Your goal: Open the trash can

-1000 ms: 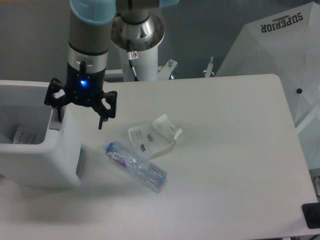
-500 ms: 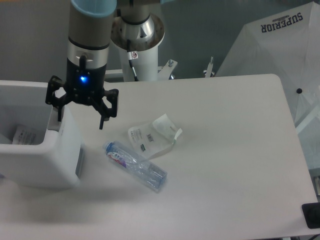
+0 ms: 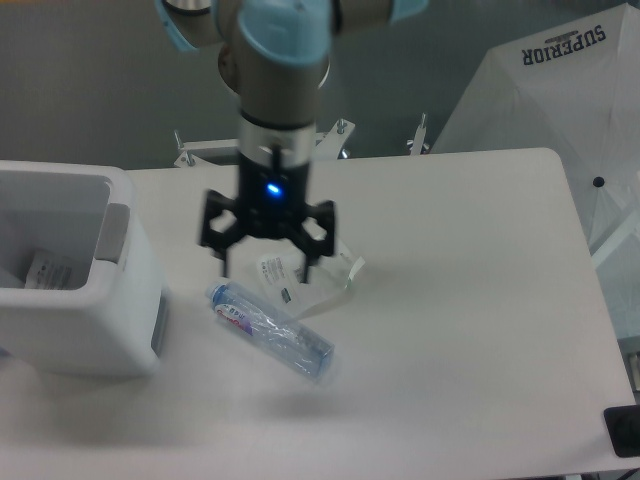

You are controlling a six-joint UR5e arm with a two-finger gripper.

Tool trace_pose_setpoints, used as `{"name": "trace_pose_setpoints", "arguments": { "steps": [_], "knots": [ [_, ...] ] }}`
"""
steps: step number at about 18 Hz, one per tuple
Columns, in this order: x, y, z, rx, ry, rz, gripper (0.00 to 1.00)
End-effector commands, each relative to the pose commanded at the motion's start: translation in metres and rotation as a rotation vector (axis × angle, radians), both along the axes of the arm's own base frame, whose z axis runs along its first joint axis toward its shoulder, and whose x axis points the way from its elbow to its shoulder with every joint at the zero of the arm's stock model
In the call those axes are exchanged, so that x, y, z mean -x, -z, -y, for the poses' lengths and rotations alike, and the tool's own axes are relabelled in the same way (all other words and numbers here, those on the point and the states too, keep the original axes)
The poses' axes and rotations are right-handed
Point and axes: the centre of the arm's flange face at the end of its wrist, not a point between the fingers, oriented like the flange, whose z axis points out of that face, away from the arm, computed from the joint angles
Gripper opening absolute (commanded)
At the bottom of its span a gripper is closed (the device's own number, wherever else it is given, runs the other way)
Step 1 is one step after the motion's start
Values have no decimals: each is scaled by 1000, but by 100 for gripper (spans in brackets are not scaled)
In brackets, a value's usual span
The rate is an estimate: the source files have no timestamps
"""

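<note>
Since the trash can sits at the far left edge of the bench, partly cut off by the frame, we read it first: the top is open, we see down into the cavity, and a scrap of paper lies inside. No lid is visible across the opening, so we judge the opening step as done or nearly so. A grey tab sits on the right rim, facing the arm side, likely the latch or handle. The can's long axis runs left-right as far as we can tell; the opening faces straight up.

Next right, the bottle lies flat on the bench, long axis running diagonally from upper left to lower right. Just behind it lies a crumpled plastic wrapper with a label.

The end effector hangs over the wrapper and the bottle's upper end, fingers spread apart and pointing down, holding nothing. It's well apart from the can and clear of the rim. Blue light on at the wrist.

Far right, a white umbrella stands off the bench, not in play.
</note>
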Motion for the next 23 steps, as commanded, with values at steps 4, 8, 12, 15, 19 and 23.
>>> {"name": "trace_pose_setpoints", "arguments": {
  "steps": [4, 8, 12, 15, 19, 23],
  "knots": [
    [52, 29, 19, 36, 13, -26, 100],
    [109, 38, 61, 76, 10, -81, 100],
    [142, 51, 98, 130, 215, -138, 100],
    [157, 57, 119, 171, 376, -175, 100],
    [170, 57, 137, 285, 505, -216, 100],
    [176, 68, 137, 309, 520, -201, 100]
  ]
}}
